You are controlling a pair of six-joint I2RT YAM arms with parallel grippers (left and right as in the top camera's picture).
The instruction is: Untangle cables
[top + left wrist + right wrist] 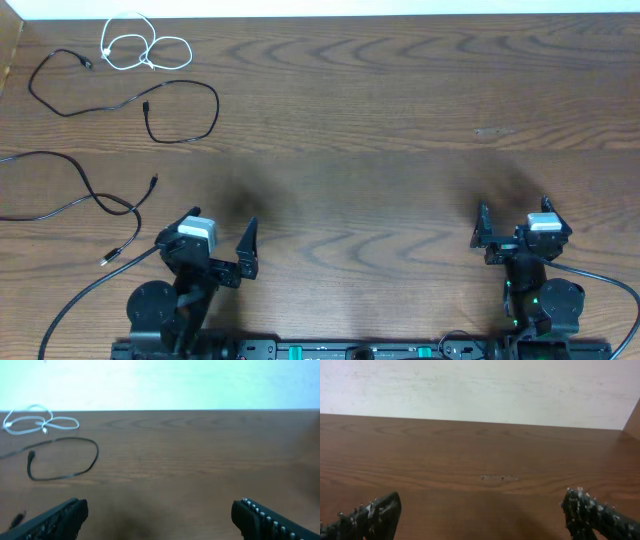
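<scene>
The wooden surface [380, 120] carries everything. 2 arms sit along its 6 o'clock edge. The left end effector [222, 226] is at 7 o'clock and the right end effector [513, 222] is at 5 o'clock. Each has its 2 fingers spread wide with nothing between them. The wrist views confirm this: only bare wood shows in the gap of the left end effector [160, 520] and of the right end effector [482, 517].

There are 4 cables, 3 black and 1 white, all in the surface's 9 to 11 o'clock area and well apart from both end effectors. At 9 o'clock, 2 long black cables run in from the left edge. The upper black cable [50, 155] and the lower black cable [40, 213] cross each other near the left arm's side. At 10 o'clock the looping black cable [205, 95] lies alone in an open curve. At 11 o'clock the white cable [140, 45] is the shortest. It is coiled into small overlapping loops, just beside one plug end of the looping black cable.
</scene>
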